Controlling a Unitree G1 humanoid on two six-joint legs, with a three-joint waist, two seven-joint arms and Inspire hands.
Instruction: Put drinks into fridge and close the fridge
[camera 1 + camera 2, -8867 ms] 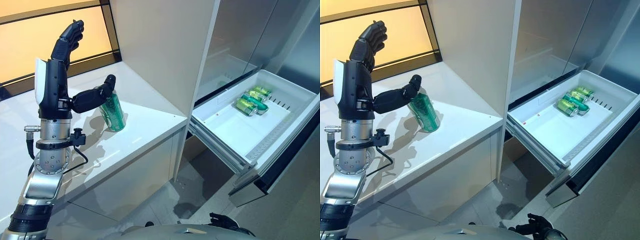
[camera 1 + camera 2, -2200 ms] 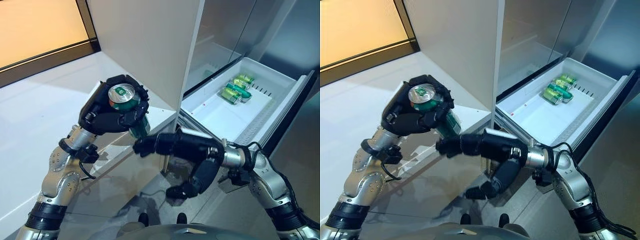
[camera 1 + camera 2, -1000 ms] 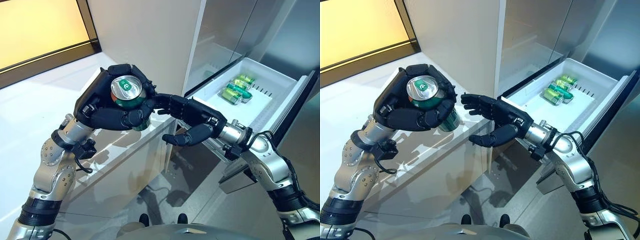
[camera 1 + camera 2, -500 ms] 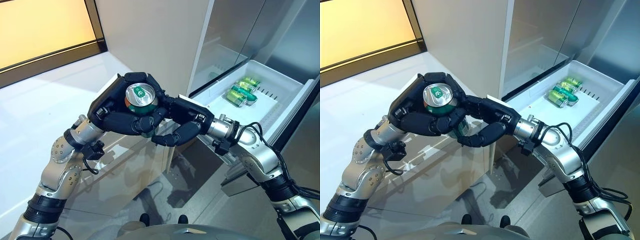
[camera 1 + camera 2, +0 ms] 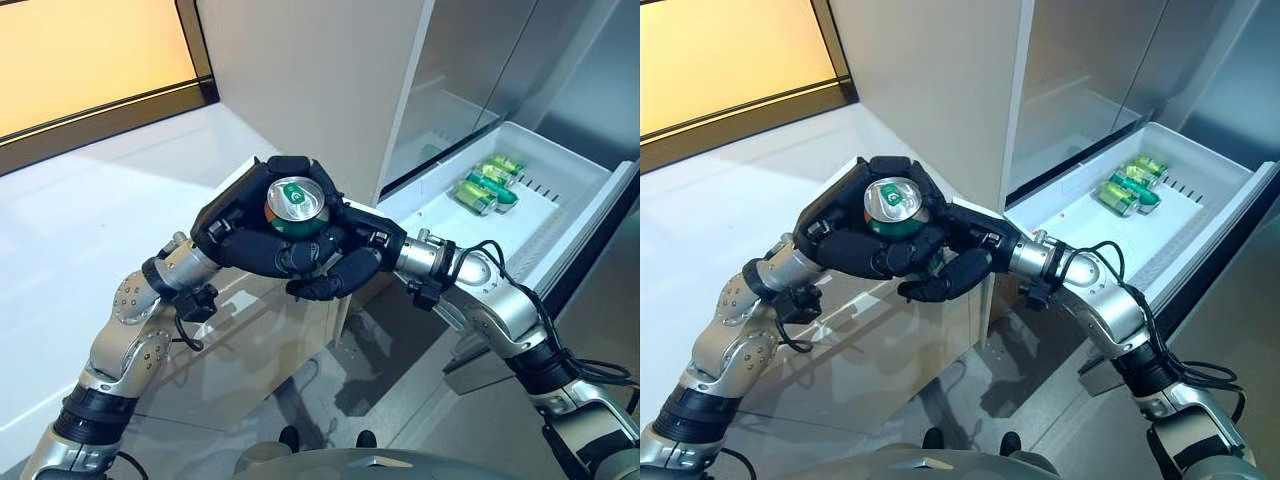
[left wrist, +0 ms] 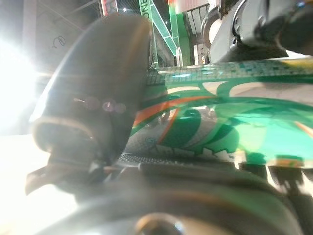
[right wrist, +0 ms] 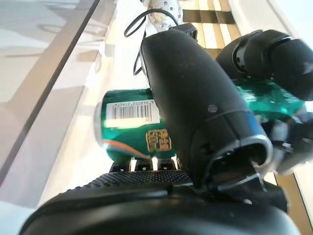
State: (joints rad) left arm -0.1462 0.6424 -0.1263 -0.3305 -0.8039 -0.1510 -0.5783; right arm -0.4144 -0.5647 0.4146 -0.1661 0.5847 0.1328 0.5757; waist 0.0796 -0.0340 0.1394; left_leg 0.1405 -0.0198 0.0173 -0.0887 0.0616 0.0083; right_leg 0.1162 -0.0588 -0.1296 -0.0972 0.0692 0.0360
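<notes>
Passing the green can (image 5: 296, 208) between hands is the risky part: the left hand (image 5: 250, 235) is curled round it near its top while the right hand (image 5: 350, 262) is still open at its lower body, both just off the table's (image 5: 90, 220) front corner. If the left lets go before the right grip is firm, the can would likely drop to the floor. Other cans (image 5: 484, 185) lie in the open fridge drawer (image 5: 590, 225). A barcode and an orange emblem show; other print is illegible.
</notes>
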